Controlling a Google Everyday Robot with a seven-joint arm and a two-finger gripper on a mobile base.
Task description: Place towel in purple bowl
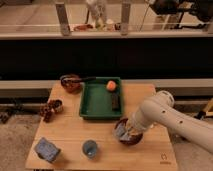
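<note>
The purple bowl (131, 139) stands on the wooden table (70, 129) at the front right, just in front of the green tray. A grey-blue towel (120, 131) lies bunched in the bowl's left side. My gripper (129, 128) reaches down from the white arm (160, 112) on the right and is above the bowl, right at the towel. The gripper hides much of the bowl's inside.
A green tray (96, 106) holds an orange ball (111, 85) and a dark block (115, 102). A brown pan (71, 82) sits at the back left, and a brown clump (50, 108) at the left edge. A blue-grey block (47, 149) and a small cup (90, 148) stand in front.
</note>
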